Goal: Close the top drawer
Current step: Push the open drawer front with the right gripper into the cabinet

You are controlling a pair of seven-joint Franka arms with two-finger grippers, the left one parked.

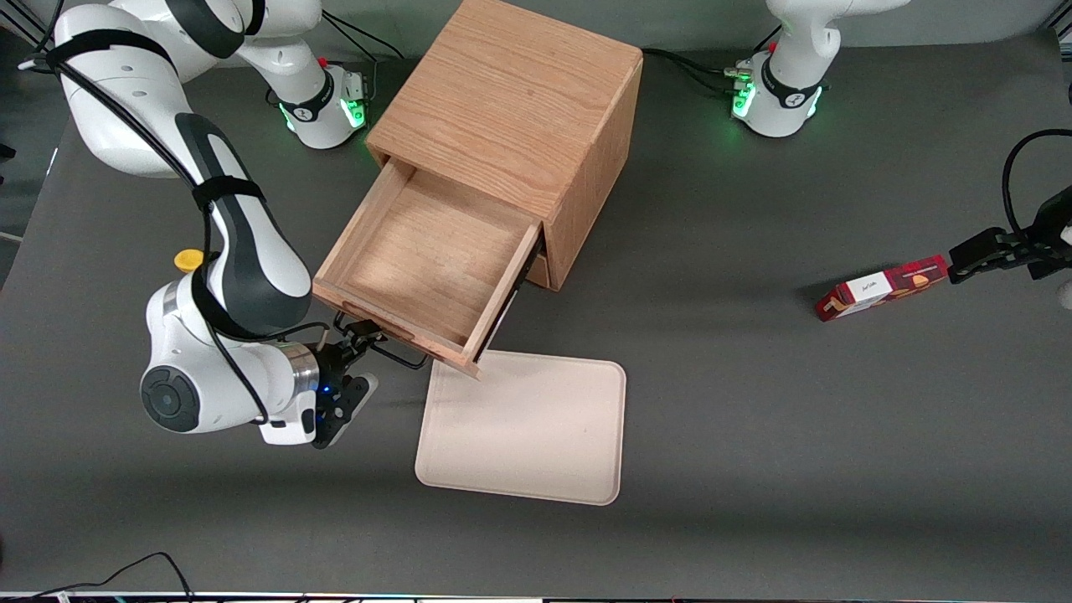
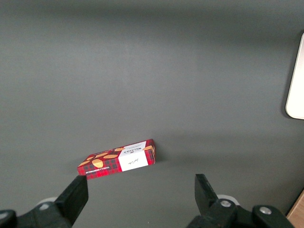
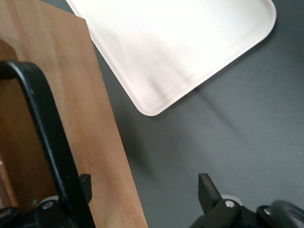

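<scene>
Top drawer (image 1: 427, 264) pulled fully out of cabinet (image 1: 511, 109), centre of front frame. Gripper (image 1: 356, 339) at lower left, fingers spread wide around black handle (image 1: 400, 358), left of tray (image 1: 523, 427).

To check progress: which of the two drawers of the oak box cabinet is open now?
The upper one, the shallow light oak top drawer, is pulled out and empty; the claw sits at its black wire handle.
</scene>
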